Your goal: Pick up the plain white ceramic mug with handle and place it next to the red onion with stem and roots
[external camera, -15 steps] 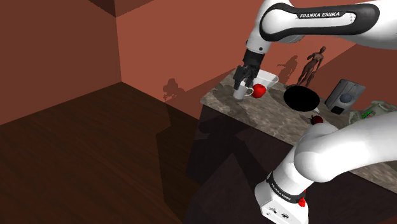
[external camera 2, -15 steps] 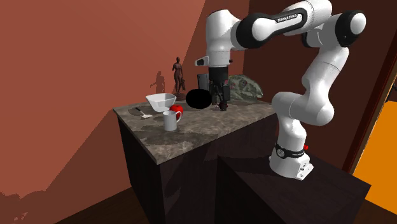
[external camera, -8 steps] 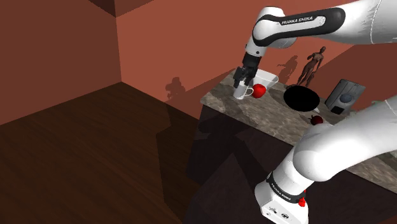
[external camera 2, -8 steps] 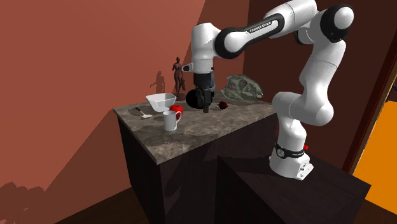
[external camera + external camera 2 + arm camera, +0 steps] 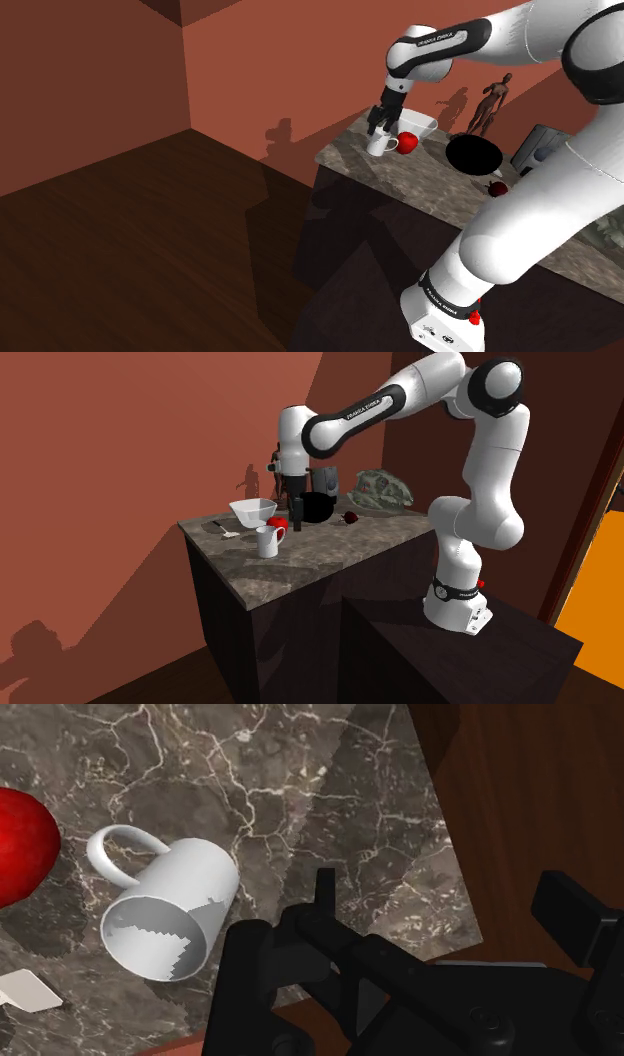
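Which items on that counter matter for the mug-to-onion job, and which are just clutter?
Job:
white mug
red onion, the small stemmed one
gripper, open

Clutter:
red round thing beside the mug
pale bowl
black round thing
statuette
camouflage bundle

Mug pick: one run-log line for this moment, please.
stage: pre-grasp | claw: open, empty, over counter near mug | mug: upright, unheld, beside round red thing

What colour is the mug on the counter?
Plain white; the mug shows best in the wrist view.
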`<move>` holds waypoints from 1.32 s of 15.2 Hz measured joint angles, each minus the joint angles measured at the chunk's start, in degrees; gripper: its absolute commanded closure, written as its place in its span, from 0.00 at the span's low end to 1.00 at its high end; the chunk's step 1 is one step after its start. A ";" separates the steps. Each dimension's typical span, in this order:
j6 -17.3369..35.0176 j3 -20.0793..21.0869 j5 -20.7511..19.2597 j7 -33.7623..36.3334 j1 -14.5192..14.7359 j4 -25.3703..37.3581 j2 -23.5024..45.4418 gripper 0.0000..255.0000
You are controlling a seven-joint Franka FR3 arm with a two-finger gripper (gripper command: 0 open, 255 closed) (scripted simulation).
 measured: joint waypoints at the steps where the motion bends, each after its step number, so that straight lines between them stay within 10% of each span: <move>1: 1.07 -0.52 0.74 -0.79 -0.10 0.71 1.68 0.00; 12: 4.00 -4.46 14.15 -14.76 -6.74 19.81 24.52 0.00; 20: 8.11 -3.62 17.05 -17.06 -8.25 19.37 28.71 0.00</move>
